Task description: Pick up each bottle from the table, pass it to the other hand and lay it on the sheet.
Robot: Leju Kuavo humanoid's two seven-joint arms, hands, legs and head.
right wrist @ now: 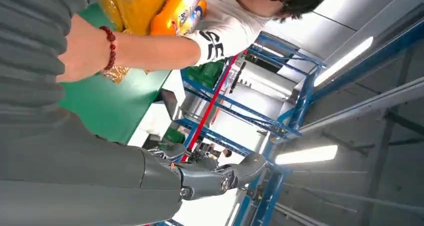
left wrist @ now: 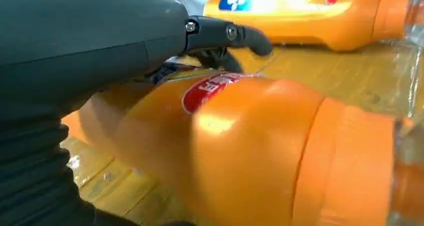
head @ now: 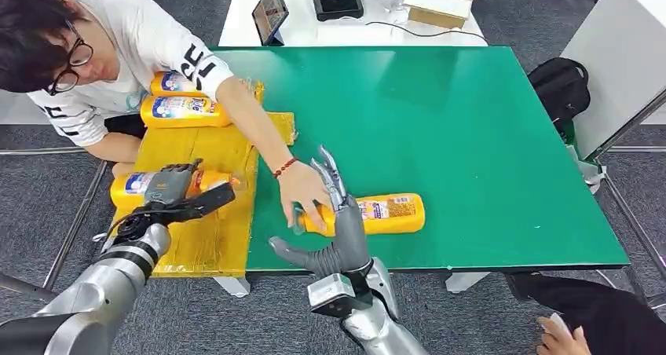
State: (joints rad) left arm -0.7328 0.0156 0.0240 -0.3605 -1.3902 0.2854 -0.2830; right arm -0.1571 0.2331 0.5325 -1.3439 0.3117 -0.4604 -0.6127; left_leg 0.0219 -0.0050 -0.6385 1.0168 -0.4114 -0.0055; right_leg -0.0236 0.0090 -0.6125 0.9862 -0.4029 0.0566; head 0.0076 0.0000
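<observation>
Bottle (head: pixel 377 214) at lower centre looks smooth, rigid, likely slippery: best gripped mid-body; right hand (head: pixel 334 229) fingers spread wide, left hand (head: pixel 174 192) releasing another bottle (head: pixel 133 185).

No text readable with certainty. Bottle labels (head: pixel 386 209) carry print too small to read; red oval label (left wrist: pixel 207 88) on the near bottle (left wrist: pixel 240 151) has blurred white letters. Person's sleeve (head: pixel 200 66) shows large black letters, partly hidden, unclear. Tablet screen (head: pixel 269 11) illegible.
</observation>
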